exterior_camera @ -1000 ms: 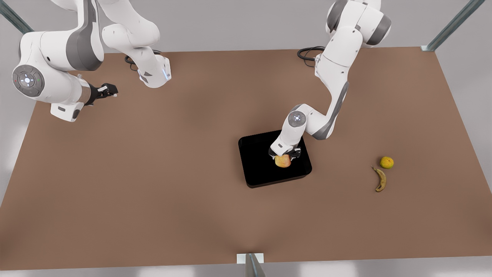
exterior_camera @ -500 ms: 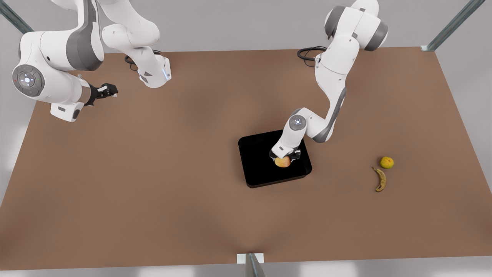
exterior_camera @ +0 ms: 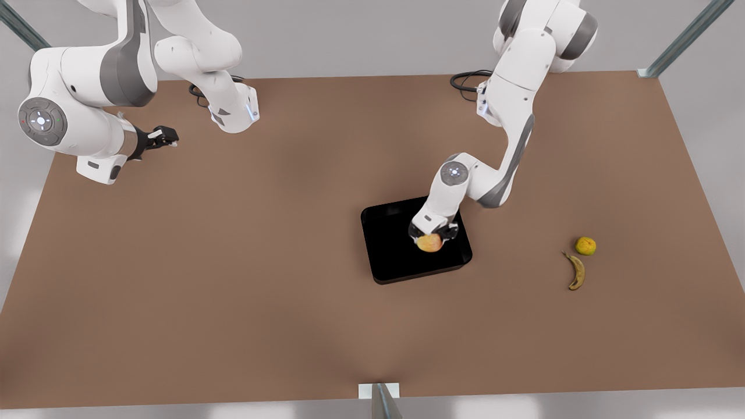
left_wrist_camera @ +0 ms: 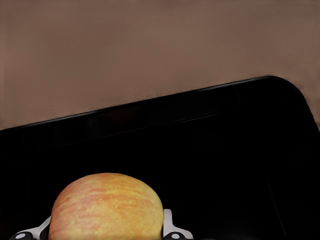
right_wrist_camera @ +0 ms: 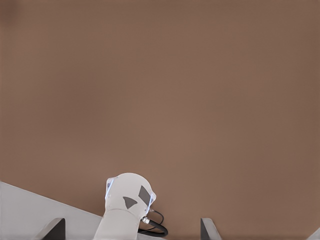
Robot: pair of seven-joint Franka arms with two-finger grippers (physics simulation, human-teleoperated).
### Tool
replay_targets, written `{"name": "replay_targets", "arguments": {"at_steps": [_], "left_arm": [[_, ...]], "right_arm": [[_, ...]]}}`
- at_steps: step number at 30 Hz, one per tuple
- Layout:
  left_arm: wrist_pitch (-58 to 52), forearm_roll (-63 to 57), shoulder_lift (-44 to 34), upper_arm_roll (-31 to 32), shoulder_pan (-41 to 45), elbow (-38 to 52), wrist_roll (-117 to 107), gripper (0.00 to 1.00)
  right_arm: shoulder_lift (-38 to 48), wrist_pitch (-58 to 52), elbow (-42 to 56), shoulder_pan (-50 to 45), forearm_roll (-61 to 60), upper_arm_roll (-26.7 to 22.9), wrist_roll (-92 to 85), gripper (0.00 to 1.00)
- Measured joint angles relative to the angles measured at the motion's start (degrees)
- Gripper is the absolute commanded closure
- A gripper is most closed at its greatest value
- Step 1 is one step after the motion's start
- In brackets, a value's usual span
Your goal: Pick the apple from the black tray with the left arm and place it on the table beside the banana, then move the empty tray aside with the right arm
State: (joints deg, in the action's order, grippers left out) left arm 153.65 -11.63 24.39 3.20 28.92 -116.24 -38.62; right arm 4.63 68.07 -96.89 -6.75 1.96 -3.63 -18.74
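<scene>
Matt black tray (exterior_camera: 396, 256), smooth brown table (exterior_camera: 233, 279)

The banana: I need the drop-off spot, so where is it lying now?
The banana lies on the table toward the front view's right, just below a small yellow-green fruit, well clear of the black tray.

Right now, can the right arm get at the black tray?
Probably not yet: the left gripper is shut on the apple over the black tray, while the right gripper waits far across the table.
</scene>
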Motion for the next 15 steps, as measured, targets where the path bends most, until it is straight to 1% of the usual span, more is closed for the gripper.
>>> {"name": "replay_targets", "arguments": {"at_steps": [2, 4, 7, 9, 11, 13, 15], "left_arm": [[-5.1, 0.0, -4.0, 0.0, -0.2, 0.4, 0.1, 0.23], [-10.9, 0.3, -8.0, -0.2, -2.2, 0.6, 1.0, 0.23], [-18.9, 0.6, -12.6, -0.4, -11.4, 0.7, 4.7, 0.23], [-22.5, 0.8, -13.4, -1.4, -17.8, 1.1, 8.8, 0.23], [-24.2, 0.9, -12.5, -2.3, -25.7, 2.0, 14.2, 0.23], [-23.3, 0.9, -8.8, -2.7, -32.9, 2.6, 20.2, 0.23], [-19.9, 0.9, -3.8, -2.7, -36.0, 1.8, 25.8, 0.23]], "right_arm": [[0.0, 0.0, 0.0, 0.0, 0.0, 0.0, 0.0, 0.00], [0.0, 0.0, 0.0, 0.0, 0.0, 0.0, 0.0, 0.00], [0.0, 0.0, 0.0, 0.0, 0.0, 0.0, 0.0, 0.00], [0.0, 0.0, 0.0, 0.0, 0.0, 0.0, 0.0, 0.00], [0.0, -0.1, 2.3, 0.7, -0.3, 1.2, 0.2, 0.00], [-0.9, -0.2, 6.9, 1.5, -2.9, 5.5, 1.9, 0.00], [-4.7, -0.2, 12.5, 2.4, -5.7, 13.1, 5.7, 0.00]]}}
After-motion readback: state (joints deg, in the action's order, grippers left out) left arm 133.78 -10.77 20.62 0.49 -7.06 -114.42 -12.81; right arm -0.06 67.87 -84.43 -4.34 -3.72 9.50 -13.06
